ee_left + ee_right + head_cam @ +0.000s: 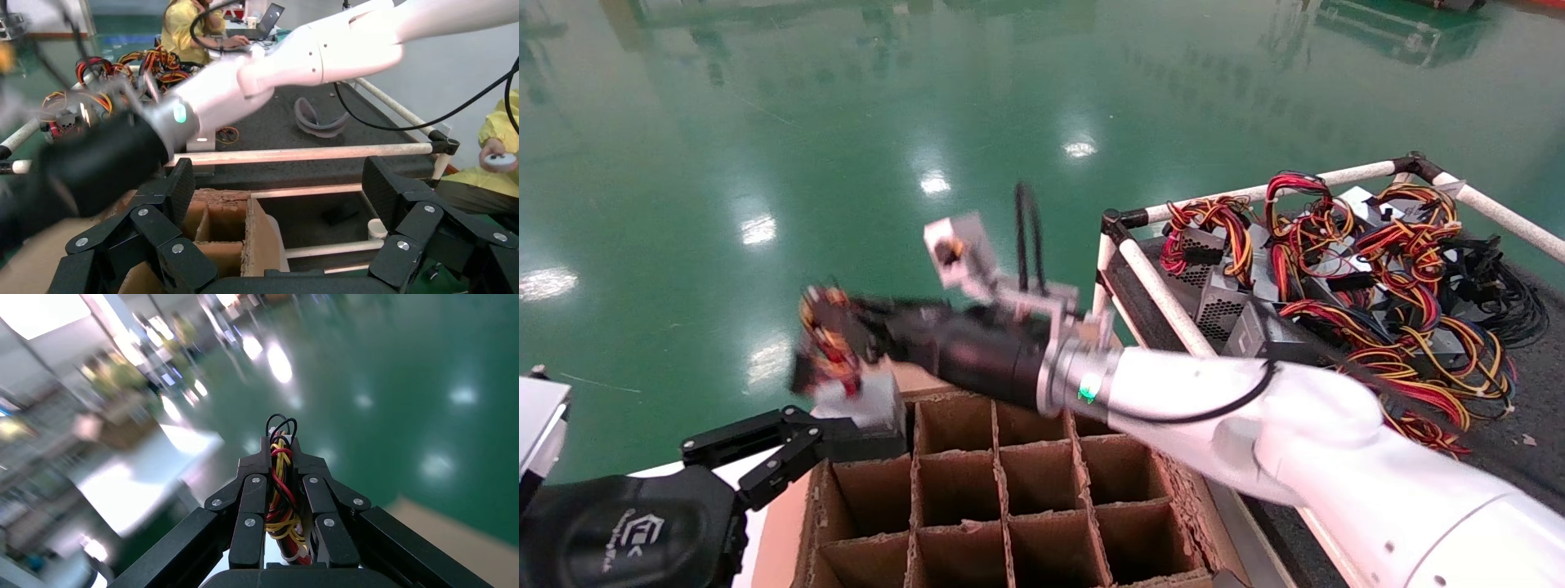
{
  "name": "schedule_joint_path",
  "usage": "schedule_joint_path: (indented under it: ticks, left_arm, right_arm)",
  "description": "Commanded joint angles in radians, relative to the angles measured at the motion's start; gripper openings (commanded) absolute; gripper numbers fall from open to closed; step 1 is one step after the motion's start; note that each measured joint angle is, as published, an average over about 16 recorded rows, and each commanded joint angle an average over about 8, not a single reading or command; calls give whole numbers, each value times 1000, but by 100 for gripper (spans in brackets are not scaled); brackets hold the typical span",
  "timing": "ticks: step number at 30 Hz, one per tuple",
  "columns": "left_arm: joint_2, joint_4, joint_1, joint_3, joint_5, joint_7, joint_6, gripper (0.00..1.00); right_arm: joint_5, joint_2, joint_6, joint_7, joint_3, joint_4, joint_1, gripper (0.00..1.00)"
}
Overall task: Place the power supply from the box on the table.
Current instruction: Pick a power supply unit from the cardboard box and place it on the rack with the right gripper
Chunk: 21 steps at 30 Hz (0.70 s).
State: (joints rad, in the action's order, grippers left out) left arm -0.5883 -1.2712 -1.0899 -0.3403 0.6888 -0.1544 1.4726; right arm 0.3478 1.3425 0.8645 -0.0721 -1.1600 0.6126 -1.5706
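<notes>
My right gripper point(836, 341) is shut on the red, yellow and black wire bundle point(279, 484) of a power supply. Its silver-grey body point(869, 400) hangs under the gripper, over the far left corner of the box point(1009, 498). The box is a brown carton whose cardboard grid cells show nothing inside. My left gripper point(805, 445) is open beside that same corner, just below the hanging unit. In the left wrist view its fingers point(176, 191) stand wide apart around the carton's edge point(248, 229). The dark grey table point(1532, 384) lies to the right.
Several power supplies with tangled wires point(1336, 278) are piled on the table inside white pipe rails point(1164, 298). My right arm point(1254, 425) crosses over the box's far right cells. Glossy green floor point(846, 122) surrounds everything. Seated people point(183, 30) show beyond the table.
</notes>
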Motion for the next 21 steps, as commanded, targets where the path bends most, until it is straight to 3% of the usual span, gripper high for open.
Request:
schedule_joint_path:
  ticks: [1,5,9,15,21]
  left_arm:
    - [0,0,0,0,0,0,0,100]
    - [0,0,0,0,0,0,0,100]
    - [0,0,0,0,0,0,0,100]
    - [0,0,0,0,0,0,0,100]
    - [0,0,0,0,0,0,0,100]
  right_arm:
    - [-48,-5,57,6,30,-6,-4,0]
    - [-114,-20,169,26,83,-49,-32,0]
    - [-156,-50,227,23,122,-84,-82,0]
    - [-201,-132,259,3,172,-89,-166,0]
    - [-233,-273,256,-19,218,-44,-231,0]
